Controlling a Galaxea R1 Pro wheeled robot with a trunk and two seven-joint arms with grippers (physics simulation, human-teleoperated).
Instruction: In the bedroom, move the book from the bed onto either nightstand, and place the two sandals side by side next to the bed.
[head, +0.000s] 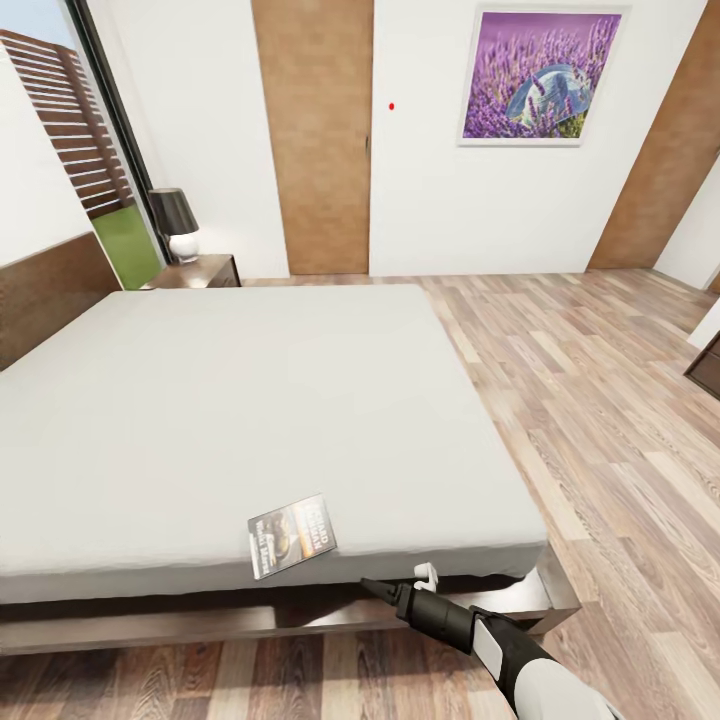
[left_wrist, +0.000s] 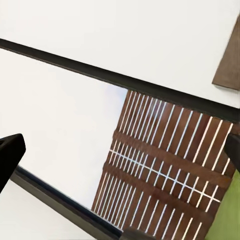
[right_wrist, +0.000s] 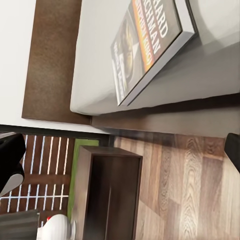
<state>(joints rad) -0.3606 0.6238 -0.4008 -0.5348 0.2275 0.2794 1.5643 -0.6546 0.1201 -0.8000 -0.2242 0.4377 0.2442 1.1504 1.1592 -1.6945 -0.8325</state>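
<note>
Grey-covered book (head: 291, 536), thin and light, is lying at the bed's (head: 250, 400) near edge; right hand (head: 400, 583) is hovering wide beside it, best pinching its overhanging edge.

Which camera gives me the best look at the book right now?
The head view: the whole book lies flat at the near edge of the bed, with the right gripper close beside it. The right wrist view shows its cover closer but cropped. The left wrist view looks at a window.

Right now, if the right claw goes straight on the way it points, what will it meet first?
Probably the book. The right claw sits open just off the near edge of the bed, aimed toward it, and the book hangs over that edge. Depth is unclear, so it could pass just below, along the mattress side.
</note>
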